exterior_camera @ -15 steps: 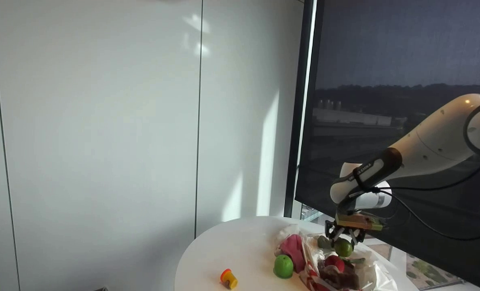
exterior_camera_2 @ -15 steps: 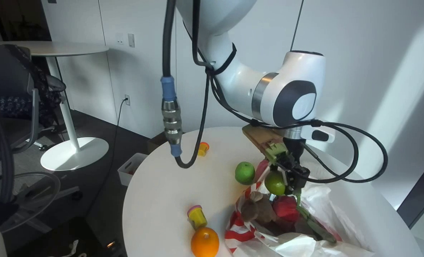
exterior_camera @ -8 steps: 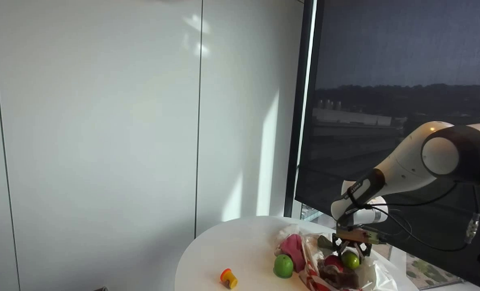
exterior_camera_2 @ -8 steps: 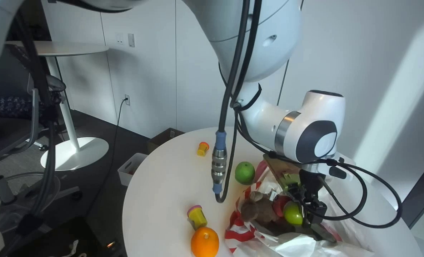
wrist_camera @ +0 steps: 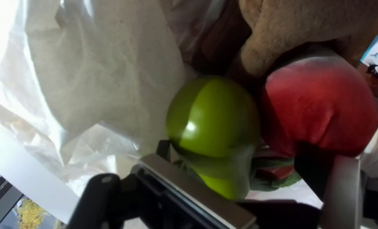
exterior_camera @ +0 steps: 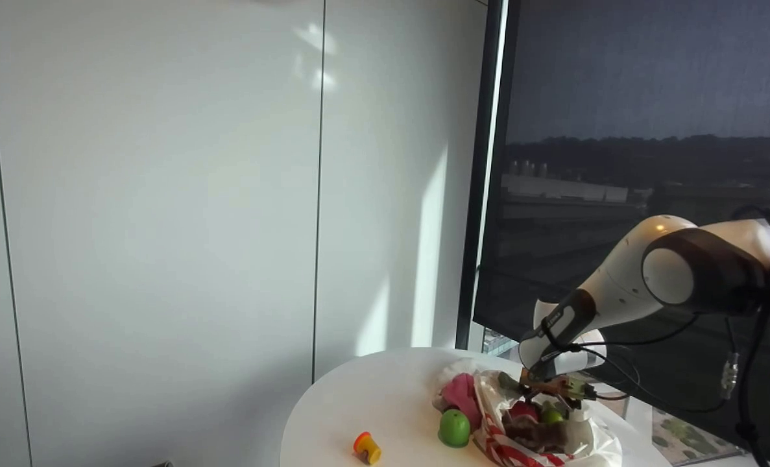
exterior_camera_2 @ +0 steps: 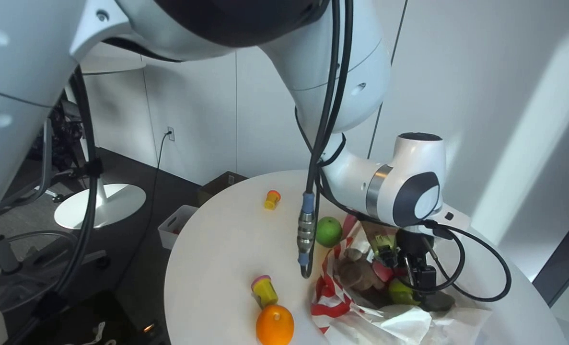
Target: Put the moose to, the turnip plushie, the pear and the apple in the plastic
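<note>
My gripper (exterior_camera: 553,397) reaches down into the crinkled whitish plastic bag (exterior_camera: 498,447) with red stripes, also in an exterior view (exterior_camera_2: 330,306). In the wrist view its fingers (wrist_camera: 233,152) are apart. The green pear (wrist_camera: 212,117) lies between them, close to one finger, with a gap to the other; it also shows in an exterior view (exterior_camera_2: 401,292). The red turnip plushie (wrist_camera: 322,101) with green leaves lies beside the pear. The brown moose toy (wrist_camera: 290,28) lies behind it, also in the bag (exterior_camera_2: 358,274). A green apple (exterior_camera: 455,428) stands outside the bag, on the table.
A pink soft item (exterior_camera: 460,395) lies by the apple against the bag. An orange (exterior_camera_2: 274,326) and yellow tubs (exterior_camera_2: 264,291) (exterior_camera_2: 272,200) stand on the round white table (exterior_camera_2: 217,244). Cables hang from the arm over the table.
The arm moved down and carried the pear into the bag. The pear now rests beside the turnip plushie, and the fingers have opened off it. The bag shifted slightly.
</note>
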`<state>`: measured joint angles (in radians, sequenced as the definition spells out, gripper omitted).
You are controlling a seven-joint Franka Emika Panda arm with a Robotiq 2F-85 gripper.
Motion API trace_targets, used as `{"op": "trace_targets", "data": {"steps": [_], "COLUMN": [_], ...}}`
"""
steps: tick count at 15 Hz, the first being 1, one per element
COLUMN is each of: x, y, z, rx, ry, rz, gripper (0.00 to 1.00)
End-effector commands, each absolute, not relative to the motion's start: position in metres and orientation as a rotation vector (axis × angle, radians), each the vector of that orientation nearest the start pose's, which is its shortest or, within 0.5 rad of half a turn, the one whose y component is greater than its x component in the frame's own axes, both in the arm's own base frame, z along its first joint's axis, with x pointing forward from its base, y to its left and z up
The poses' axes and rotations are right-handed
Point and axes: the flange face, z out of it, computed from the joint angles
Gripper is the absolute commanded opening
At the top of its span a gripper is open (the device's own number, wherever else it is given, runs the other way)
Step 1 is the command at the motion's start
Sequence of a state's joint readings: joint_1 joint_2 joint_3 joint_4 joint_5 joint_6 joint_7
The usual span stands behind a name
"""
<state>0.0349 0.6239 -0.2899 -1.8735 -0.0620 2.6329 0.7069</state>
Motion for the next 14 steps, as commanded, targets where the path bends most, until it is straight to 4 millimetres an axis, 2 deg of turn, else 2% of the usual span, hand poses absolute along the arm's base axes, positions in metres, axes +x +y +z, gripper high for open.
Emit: {"op": "trace_targets", "data": {"steps": [1, 4, 7, 10, 14], "x": [0.618, 0.591, 0.566, 0.55, 0.523], "y": [-0.128, -0.105, -0.073, -0.033, 0.018], "z": [0.232, 0.246, 0.264, 0.277, 0.286], "rx": [-2.965, -2.961, -3.019, -3.08, -3.138], "ry": [1.383, 1.406, 1.325, 1.127, 0.829], "rz": [-0.488, -0.492, -0.539, -0.574, -0.492], "gripper": [1.0, 1.0, 1.0, 1.0, 1.0]}}
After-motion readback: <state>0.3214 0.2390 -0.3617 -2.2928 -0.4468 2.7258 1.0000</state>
